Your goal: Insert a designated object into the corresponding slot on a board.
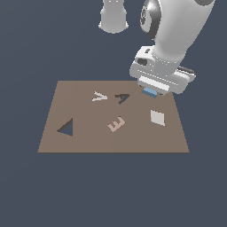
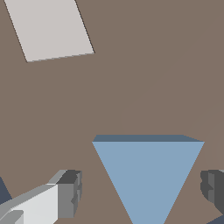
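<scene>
Between the spread fingers [image 2: 68, 197] the light blue triangular block [image 2: 148, 175] lies flat on the board [image 1: 88, 142], touched by neither pad. The slot [image 1: 66, 128] sits well apart, toward the exterior view's left.

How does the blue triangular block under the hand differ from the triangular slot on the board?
The light blue block is raised and solid; the slot is a flat, dark blue-grey cutout. The block sits at the board's far corner on the exterior view's right, the slot near its left edge. Both are triangles of seemingly similar size.
</scene>
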Controlling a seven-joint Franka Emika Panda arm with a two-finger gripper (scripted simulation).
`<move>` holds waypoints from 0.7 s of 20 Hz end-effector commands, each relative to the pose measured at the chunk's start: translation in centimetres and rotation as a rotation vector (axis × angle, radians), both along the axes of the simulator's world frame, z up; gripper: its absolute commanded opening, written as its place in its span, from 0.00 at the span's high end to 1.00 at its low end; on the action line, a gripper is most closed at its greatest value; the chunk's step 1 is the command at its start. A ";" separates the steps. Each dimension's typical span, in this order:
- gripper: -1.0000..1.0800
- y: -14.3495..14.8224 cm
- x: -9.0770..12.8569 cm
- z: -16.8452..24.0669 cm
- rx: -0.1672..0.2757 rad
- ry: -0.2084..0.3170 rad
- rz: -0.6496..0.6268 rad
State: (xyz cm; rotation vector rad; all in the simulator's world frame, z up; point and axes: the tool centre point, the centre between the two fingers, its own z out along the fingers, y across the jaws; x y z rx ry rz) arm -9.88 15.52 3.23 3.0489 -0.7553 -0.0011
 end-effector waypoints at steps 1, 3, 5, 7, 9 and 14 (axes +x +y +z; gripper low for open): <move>0.04 0.0 0.0 -0.2 0.000 -0.001 0.000; 1.00 0.0 0.0 -0.2 0.000 -0.001 0.000; 1.00 0.0 0.0 -0.2 0.000 -0.001 0.000; 1.00 0.0 0.0 -0.2 0.000 -0.001 0.000; 1.00 0.0 0.0 -0.2 0.000 -0.001 0.000; 1.00 0.1 0.0 -0.1 0.001 -0.001 0.000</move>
